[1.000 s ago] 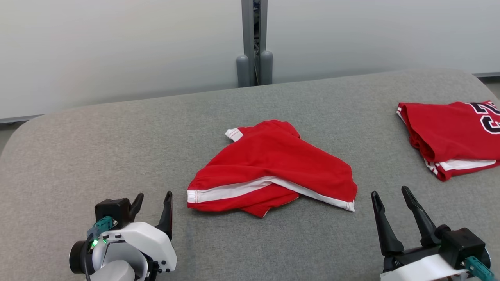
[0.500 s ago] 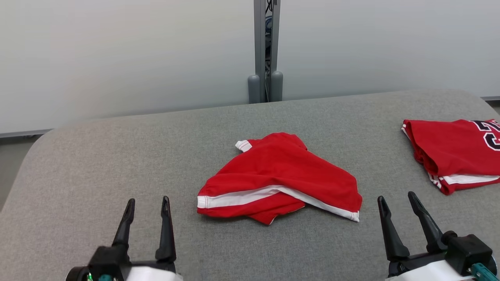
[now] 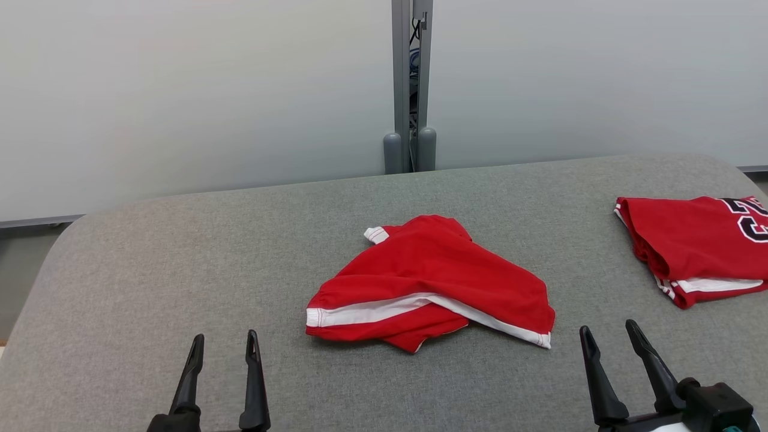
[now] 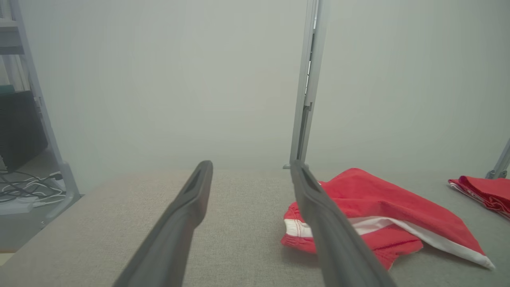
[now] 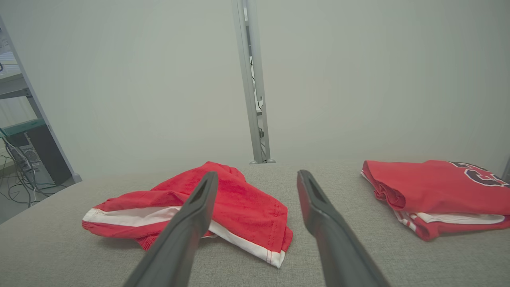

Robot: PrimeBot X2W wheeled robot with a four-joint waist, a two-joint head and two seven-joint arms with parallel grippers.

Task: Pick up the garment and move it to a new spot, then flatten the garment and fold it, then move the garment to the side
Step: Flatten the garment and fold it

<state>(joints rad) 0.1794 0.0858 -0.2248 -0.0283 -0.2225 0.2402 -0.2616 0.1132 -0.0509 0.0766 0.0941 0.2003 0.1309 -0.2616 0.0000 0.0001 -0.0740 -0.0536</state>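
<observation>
the garment (image 3: 429, 282) lies crumpled on the grey padded table (image 3: 180, 252), a red heap with neither gripper touching it. the left gripper (image 3: 225, 336) hangs well above the table, nearer the robot than the garment and off to the garment's left, its two dark fingers spread apart with nothing between them. the right gripper (image 3: 607, 326) sits the same way off the garment's right near corner, fingers apart and empty, close to the cloth but clear of it. a white band (image 3: 384, 309) runs along the garment's near edge from its left end to its right corner, and more red cloth pokes out from under that band. a small white-trimmed cuff (image 3: 376, 234) sticks out at the garment's far left side. to the right of the garment and well apart from it lies a folded red jersey (image 3: 690, 240) with part of a black and white number showing. beyond the garment, past the far table edge, a grey metal post (image 3: 411, 90) stands upright against a pale wall (image 3: 180, 90).
</observation>
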